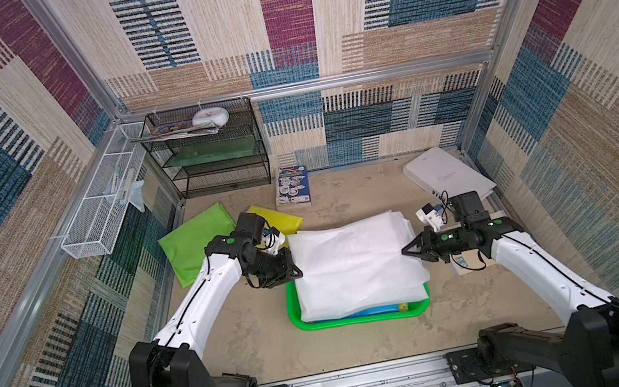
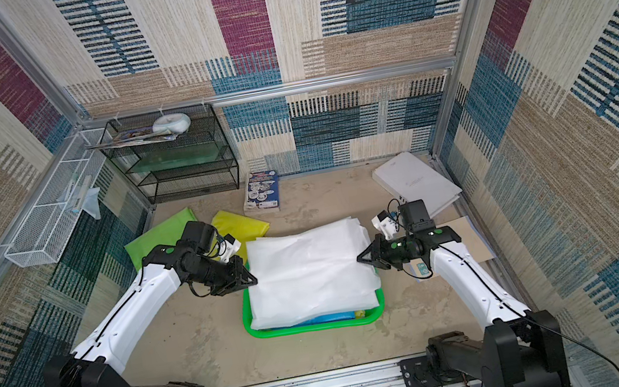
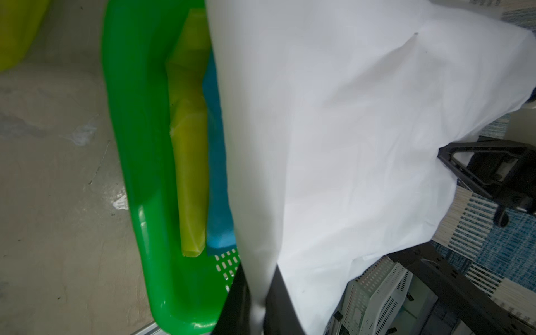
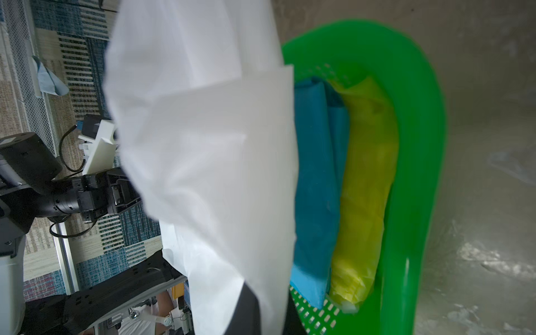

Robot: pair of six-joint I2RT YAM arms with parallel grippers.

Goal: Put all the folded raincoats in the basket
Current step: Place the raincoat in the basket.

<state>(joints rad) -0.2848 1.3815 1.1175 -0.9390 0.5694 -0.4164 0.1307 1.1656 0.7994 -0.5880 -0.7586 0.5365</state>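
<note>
Above the basket [image 1: 361, 319]: one folded raincoat [image 1: 356, 263], white, held spread between two tools. Its opposite side edges are pinched in the closed left tool [image 1: 299, 274] and right tool [image 1: 404, 251]. Fabric is judged thin, light, limp and slippery; hold is best taken at the folded edges.

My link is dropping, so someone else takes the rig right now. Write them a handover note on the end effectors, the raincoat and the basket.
Left end effector: shut on one edge of the white raincoat.
Right end effector: shut on the opposite edge.
The raincoat hangs spread between them above the green basket, hiding its far rim.
Done: a blue raincoat and a yellow raincoat lie in the basket.
Left: lower it in, open both, withdraw. It may overhang the rim, so check the edges.
</note>
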